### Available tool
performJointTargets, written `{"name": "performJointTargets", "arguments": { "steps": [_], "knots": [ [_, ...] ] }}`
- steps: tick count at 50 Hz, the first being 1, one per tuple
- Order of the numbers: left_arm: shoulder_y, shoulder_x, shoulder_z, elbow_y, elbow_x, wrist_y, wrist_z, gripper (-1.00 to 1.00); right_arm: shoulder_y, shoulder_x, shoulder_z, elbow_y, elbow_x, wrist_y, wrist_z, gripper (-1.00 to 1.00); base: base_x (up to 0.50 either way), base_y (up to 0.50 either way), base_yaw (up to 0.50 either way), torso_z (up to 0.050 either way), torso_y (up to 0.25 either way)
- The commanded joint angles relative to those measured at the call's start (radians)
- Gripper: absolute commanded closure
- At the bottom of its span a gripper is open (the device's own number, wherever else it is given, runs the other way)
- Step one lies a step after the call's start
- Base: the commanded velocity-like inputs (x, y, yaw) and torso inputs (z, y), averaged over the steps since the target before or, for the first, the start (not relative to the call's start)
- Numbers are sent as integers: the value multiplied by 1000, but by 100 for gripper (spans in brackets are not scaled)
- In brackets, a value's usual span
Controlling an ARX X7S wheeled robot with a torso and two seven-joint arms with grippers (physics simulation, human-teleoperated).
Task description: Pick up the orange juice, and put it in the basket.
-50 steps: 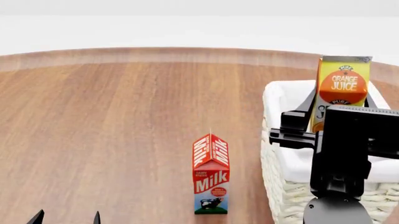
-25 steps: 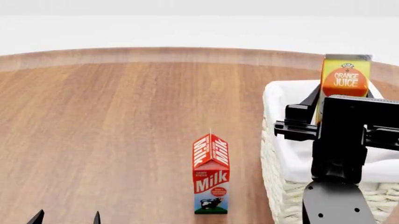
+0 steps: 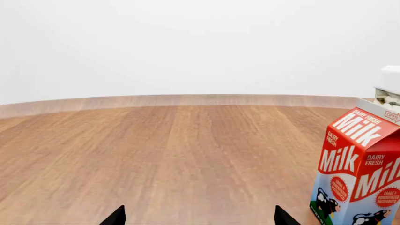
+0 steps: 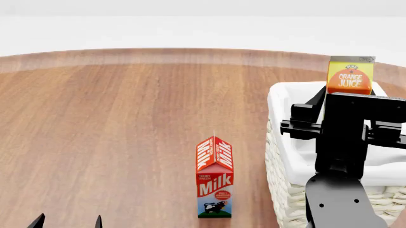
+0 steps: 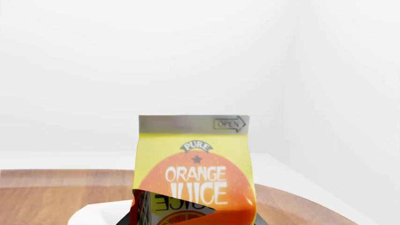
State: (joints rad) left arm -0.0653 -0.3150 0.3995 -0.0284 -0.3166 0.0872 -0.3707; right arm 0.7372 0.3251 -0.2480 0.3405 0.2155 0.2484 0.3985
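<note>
Fingers of our right gripper [image 4: 339,102] clamp the tall yellow-and-orange orange juice carton [image 4: 350,76] over the cream woven wicker basket [image 4: 285,187] near the worktop's right edge. Left gripper [image 4: 66,222]: only its tips show, apart and idle. Placing step; we judge next is lowering it inside, then letting go.

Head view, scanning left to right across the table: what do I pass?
Left gripper's black fingertips at the bottom edge → red-and-white Milk carton standing upright → cream-white woven wicker basket with white liner, the yellow-and-orange orange juice carton over it.

yellow-orange juice carton [image 4: 350,76], red-white milk carton [image 4: 214,176], cream wicker basket [image 4: 283,194]
</note>
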Motion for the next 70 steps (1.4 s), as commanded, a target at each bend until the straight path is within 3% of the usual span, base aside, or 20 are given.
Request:
{"name": "performJointTargets", "arguments": {
  "steps": [1,38,59,60,70],
  "knots": [
    [-1,-2,2,0,-2,1,-2,-100,41,-11,-12,68,-56,-35,-14,100,0,0,0,0,0],
    [-3,-7,10,-1,-7,4,-8,-100,94,-35,-29,245,-73,-131,-20,100,0,0,0,0,1],
    [-4,-9,14,-2,-10,5,-11,-100,85,-31,-32,227,-66,-118,-18,100,0,0,0,0,1],
    [-4,-9,14,-2,-10,6,-11,-100,84,-31,-30,226,-68,-118,-11,-100,0,0,0,10,0],
    [-5,-11,16,-2,-11,6,-13,-100,70,-24,-36,172,-67,-83,-7,-100,0,0,0,0,0]
  ]
}}
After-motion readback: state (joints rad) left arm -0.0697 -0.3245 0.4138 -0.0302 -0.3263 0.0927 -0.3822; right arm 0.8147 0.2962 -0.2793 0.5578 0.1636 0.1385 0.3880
